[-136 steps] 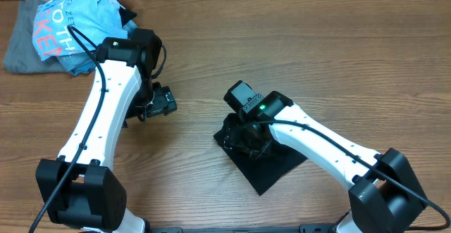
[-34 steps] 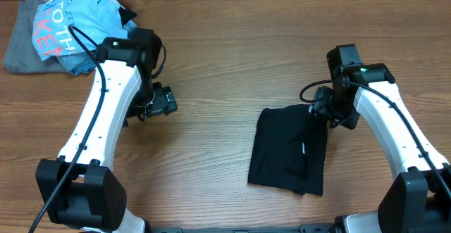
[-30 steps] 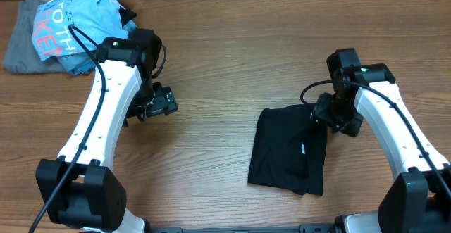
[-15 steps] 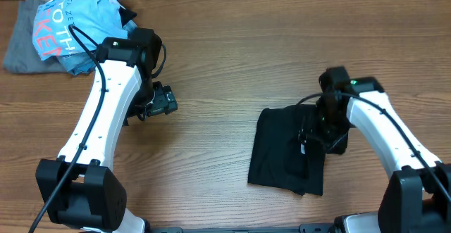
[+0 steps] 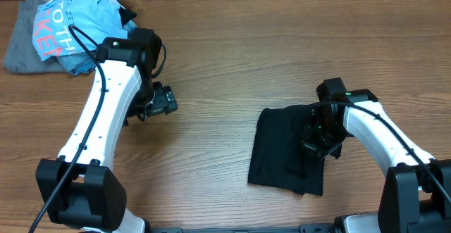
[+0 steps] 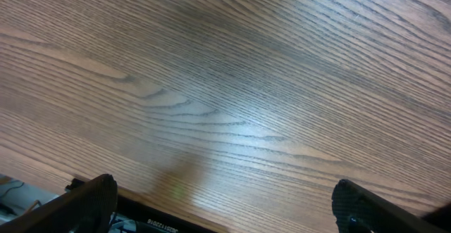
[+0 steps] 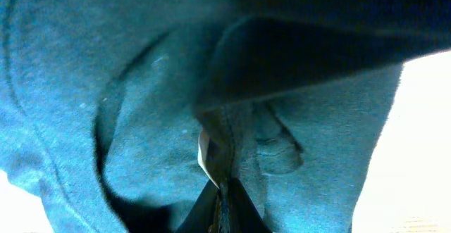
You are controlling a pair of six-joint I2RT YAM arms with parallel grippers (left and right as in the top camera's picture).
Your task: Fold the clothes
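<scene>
Shirt (image 5: 278,155) lies toward 4 o'clock on the table (image 5: 211,64), lying as a rough rectangle, well apart from the blue shirt (image 5: 77,22) and grey garment (image 5: 17,46) at 10 o'clock. Your right gripper (image 5: 318,139) sits on its 3 o'clock edge. The wrist view shows the fingers drawn together on a raised ridge of cloth just beside the tag (image 7: 202,154). Your left gripper (image 6: 225,203) hangs spread wide over bare wood, holding nothing.

Watch the pinch. It looks thin, and black on black you cannot tell how many layers are caught. If it holds only the top layer, a lift would likely peel that sheet away and open the rectangle. If it holds several layers, a pull toward 9 o'clock could drag the whole bundle askew, since nothing pins the far side. The soft fabric may also slip free partway and leave a crumpled edge.
</scene>
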